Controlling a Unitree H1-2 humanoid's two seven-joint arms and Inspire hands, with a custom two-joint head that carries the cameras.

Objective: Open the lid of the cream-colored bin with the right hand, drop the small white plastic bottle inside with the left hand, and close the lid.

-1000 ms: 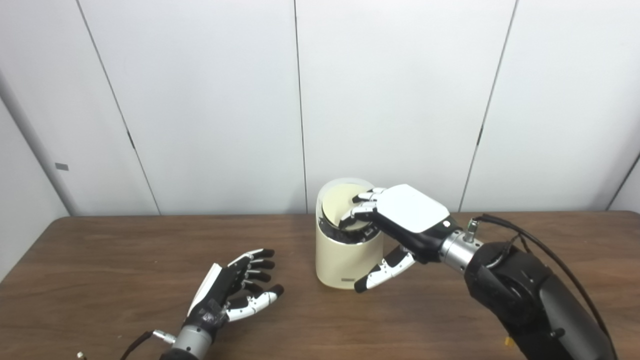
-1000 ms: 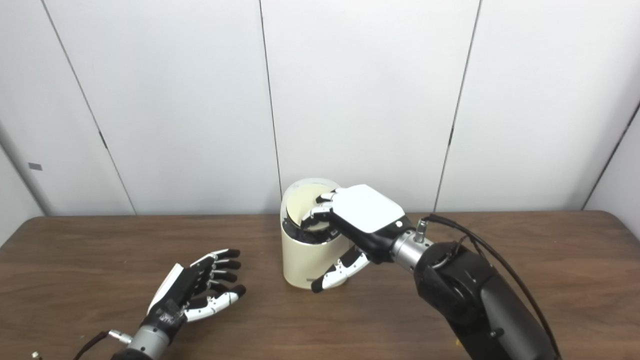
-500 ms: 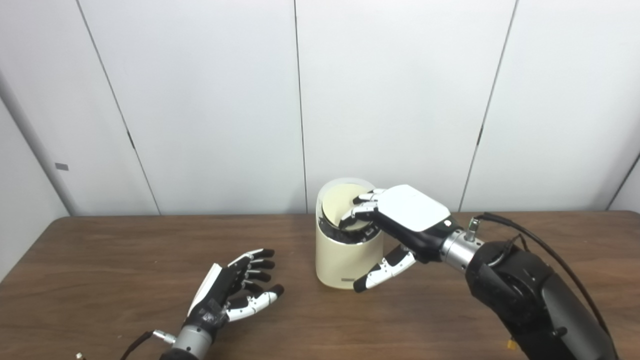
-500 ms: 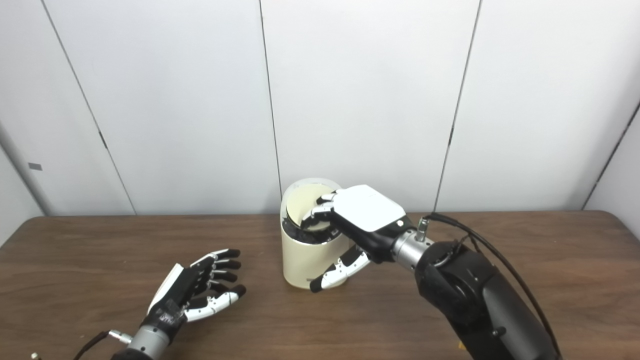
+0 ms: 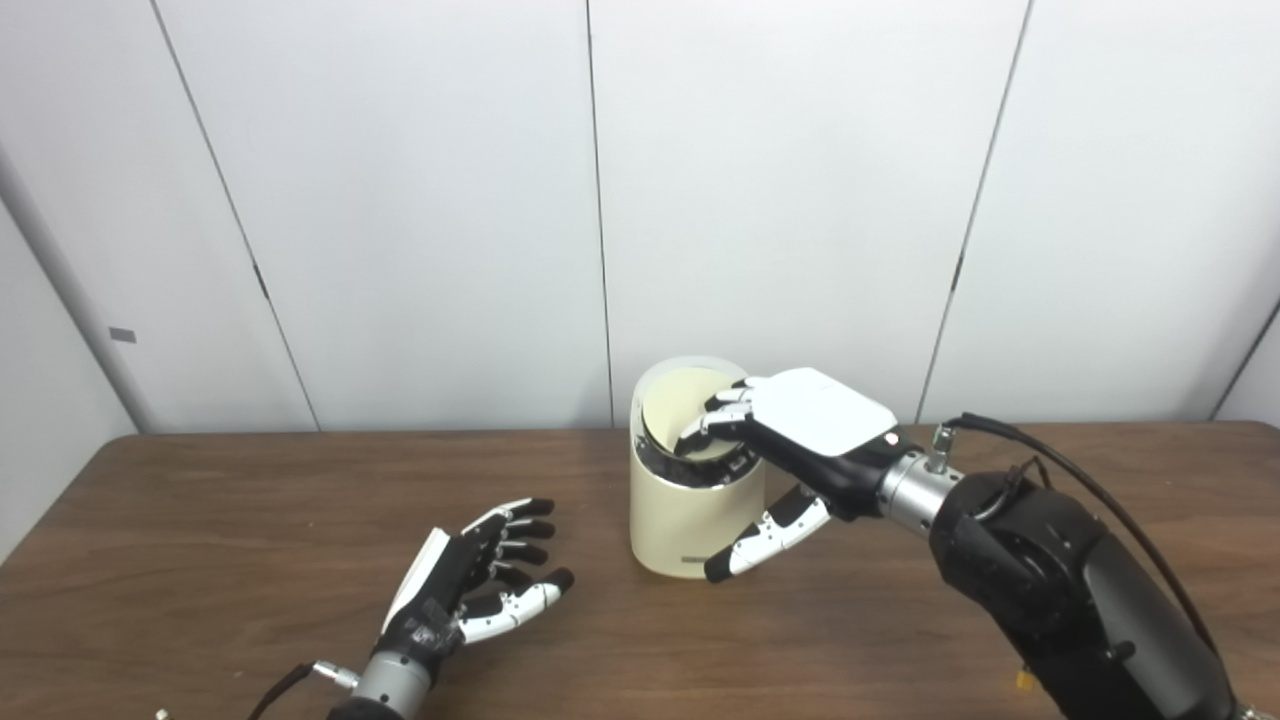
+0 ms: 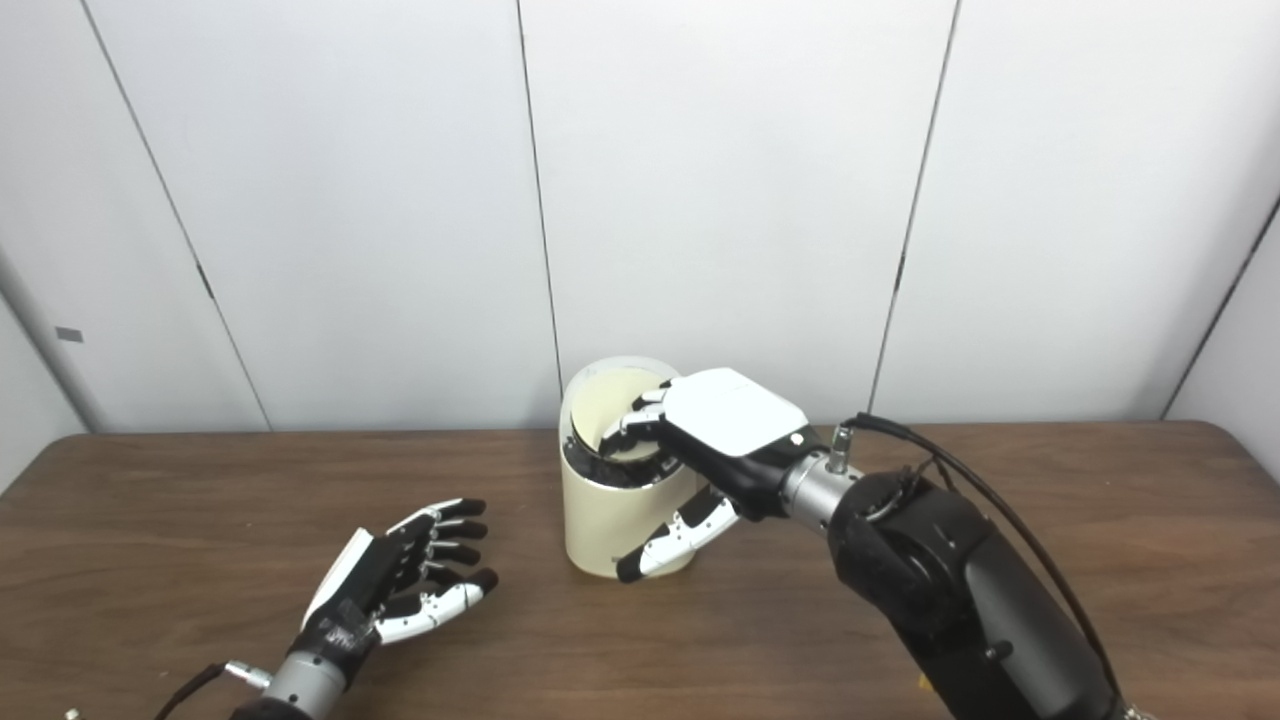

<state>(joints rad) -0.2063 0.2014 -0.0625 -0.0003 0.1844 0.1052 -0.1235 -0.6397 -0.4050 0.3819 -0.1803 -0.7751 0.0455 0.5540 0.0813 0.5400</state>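
Note:
The cream-colored bin (image 5: 676, 522) stands upright at the middle of the table, near the wall. Its round lid (image 5: 672, 404) is tipped up toward the back, showing a dark gap at the front rim. My right hand (image 5: 800, 432) reaches over the bin from the right; its fingertips (image 5: 712, 424) rest on the lid and its thumb (image 5: 765, 535) hangs apart in front of the bin wall. My left hand (image 5: 478, 582) lies on the table left of the bin, palm facing right, open and empty. No small white bottle shows in either view.
The brown wooden table (image 5: 200, 520) runs across the whole picture, with white wall panels (image 5: 400, 200) right behind it. My right forearm (image 6: 940, 580) and its black cable cover the near right part of the table.
My left hand has not moved. The right hand and forearm have edged a little to the left, fingers still on the tilted lid.

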